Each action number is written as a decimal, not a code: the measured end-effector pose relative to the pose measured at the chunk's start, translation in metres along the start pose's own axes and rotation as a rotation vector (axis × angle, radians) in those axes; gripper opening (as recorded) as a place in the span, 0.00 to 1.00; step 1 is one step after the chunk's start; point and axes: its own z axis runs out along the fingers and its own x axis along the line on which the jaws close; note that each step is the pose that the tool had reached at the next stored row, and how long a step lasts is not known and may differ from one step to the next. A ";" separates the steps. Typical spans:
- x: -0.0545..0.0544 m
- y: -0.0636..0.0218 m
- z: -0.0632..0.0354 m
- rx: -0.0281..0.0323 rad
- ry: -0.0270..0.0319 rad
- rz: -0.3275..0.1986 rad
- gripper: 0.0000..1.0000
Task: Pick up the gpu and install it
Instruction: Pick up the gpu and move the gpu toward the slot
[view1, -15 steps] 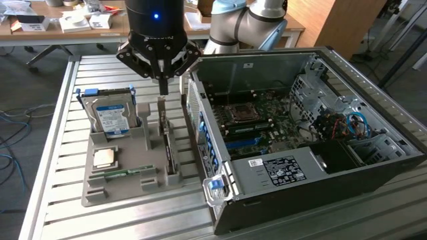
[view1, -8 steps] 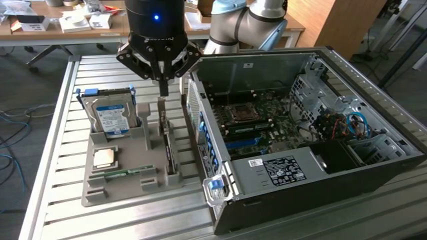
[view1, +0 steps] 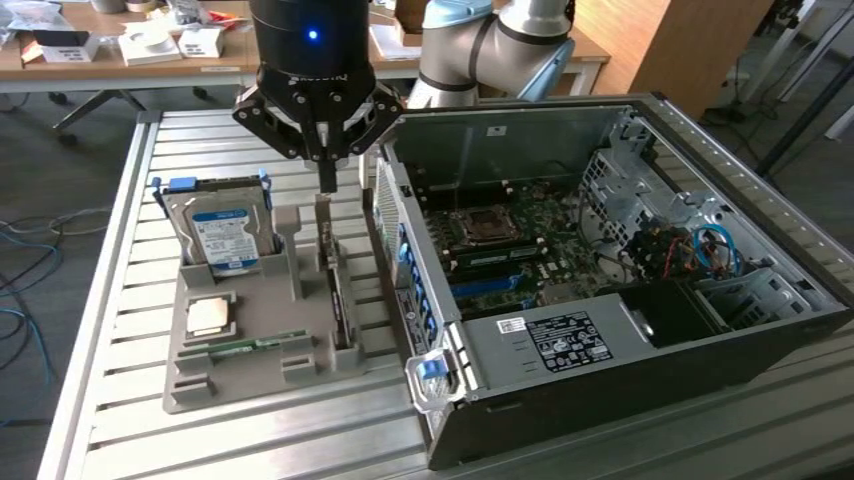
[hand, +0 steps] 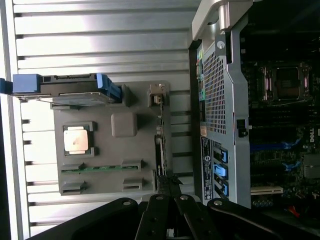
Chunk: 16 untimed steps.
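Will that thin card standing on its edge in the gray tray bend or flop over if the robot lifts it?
Probably stiff: the gpu stands straight along its slot in the gray tray. Out of the slot it would likely tip, being thin and on edge. Likely light, far slimmer than the hard drive beside it.

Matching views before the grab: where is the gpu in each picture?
Exterior view: the gpu stands on edge in the tray slot nearest the case, just under the gripper.
Wrist view: the gpu is a thin dark strip along the tray edge nearest the case.
Shared landmark: the hard drive, blue-framed.
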 end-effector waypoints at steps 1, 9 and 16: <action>0.000 0.0000 0.0000 0.0000 0.0000 0.000 0.11; 0.000 0.0000 0.0000 0.0001 0.0000 0.000 0.23; 0.000 0.0000 0.0000 0.0000 0.0000 0.000 0.47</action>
